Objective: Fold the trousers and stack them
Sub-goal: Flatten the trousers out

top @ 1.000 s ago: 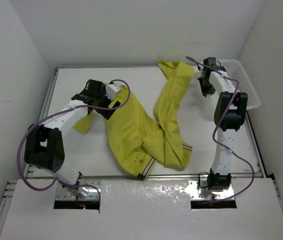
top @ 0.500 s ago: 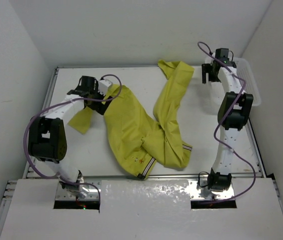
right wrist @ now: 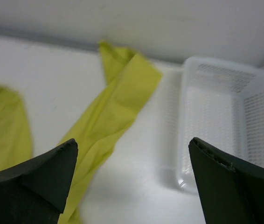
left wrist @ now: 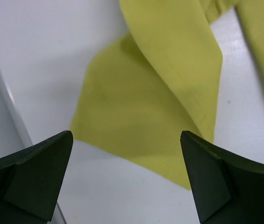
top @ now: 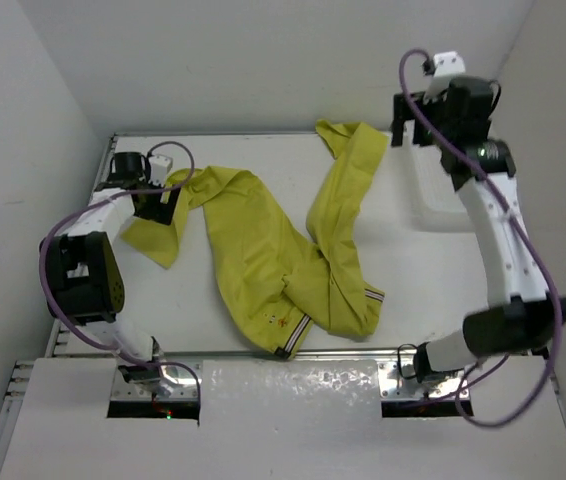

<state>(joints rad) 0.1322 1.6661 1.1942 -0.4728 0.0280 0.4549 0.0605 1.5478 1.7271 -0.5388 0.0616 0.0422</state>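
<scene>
While the left pincer point(left wrist: 126, 140) hung wide open and empty just over the folded cuff of the trousers point(top: 273, 260), the right pincer point(right wrist: 133, 142), equally open and empty, stood high near the basket point(right wrist: 225, 121), well clear of the cloth. Trousers lay on the counter point(top: 413, 270) in a V, legs running away from the waistband point(top: 298, 335) at the near edge. Left arm nearer. No legible writing.
</scene>
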